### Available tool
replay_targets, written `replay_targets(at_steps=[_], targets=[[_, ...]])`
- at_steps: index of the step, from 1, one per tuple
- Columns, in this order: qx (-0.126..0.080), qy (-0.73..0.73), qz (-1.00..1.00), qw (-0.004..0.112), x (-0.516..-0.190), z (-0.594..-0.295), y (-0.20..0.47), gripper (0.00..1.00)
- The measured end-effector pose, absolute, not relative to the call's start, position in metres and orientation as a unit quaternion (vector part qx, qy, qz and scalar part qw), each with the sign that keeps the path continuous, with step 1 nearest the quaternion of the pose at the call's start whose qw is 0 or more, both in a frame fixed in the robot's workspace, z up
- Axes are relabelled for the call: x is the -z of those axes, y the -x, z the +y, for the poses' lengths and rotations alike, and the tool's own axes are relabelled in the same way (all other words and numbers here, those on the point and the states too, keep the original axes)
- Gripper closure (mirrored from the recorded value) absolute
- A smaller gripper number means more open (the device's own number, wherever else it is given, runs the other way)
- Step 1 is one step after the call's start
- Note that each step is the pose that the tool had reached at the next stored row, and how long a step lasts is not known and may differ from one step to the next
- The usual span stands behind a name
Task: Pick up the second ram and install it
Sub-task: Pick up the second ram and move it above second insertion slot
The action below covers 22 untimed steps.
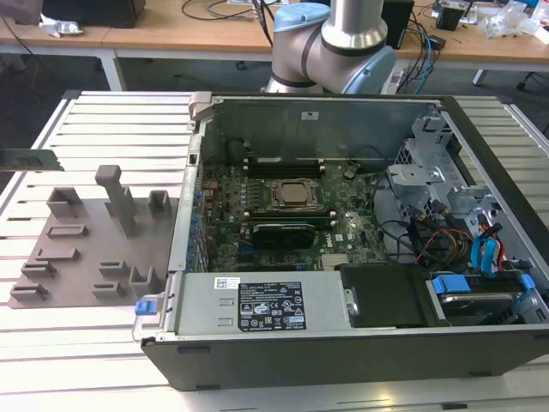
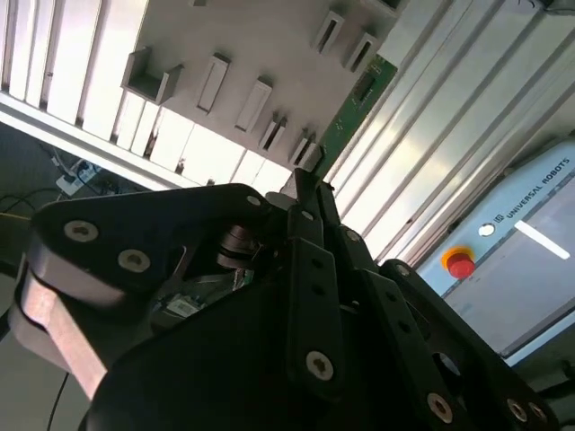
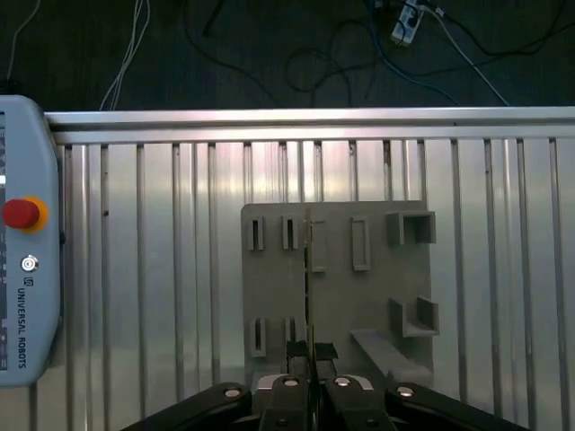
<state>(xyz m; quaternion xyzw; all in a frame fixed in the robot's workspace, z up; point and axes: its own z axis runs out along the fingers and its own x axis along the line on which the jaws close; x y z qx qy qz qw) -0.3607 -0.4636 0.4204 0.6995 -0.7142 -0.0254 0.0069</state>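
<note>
While the gripper (image 2: 310, 184) hangs over the grey fixture plate (image 2: 260, 45), its fingers (image 3: 325, 352) are closed on the second ram (image 2: 359, 103), pinching it near the middle. The green stick juts out from the fingers toward the plate's slot blocks; can't tell if its far end touches anything. First wrist view has the ram edge-on, a thin line running across the plate. Teach pendant (image 3: 27, 296) with red button (image 3: 20, 214) lies on the slatted bench (image 3: 503, 269) beside the plate. Exterior view: plate at the exterior view's left, just beside the open computer case (image 1: 360, 352) at frame centre; processor socket (image 1: 294, 194) sits mid-board inside the case.
</note>
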Motion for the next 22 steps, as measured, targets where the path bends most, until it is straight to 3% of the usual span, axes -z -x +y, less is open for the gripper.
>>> replay_targets(at_steps=[7,22], targets=[[0.025,-0.700,-0.714,0.007,-0.435,-0.464,0.358,0.87],[0.026,-0.699,-0.714,0.007,-0.433,-0.464,0.267,0.87]])
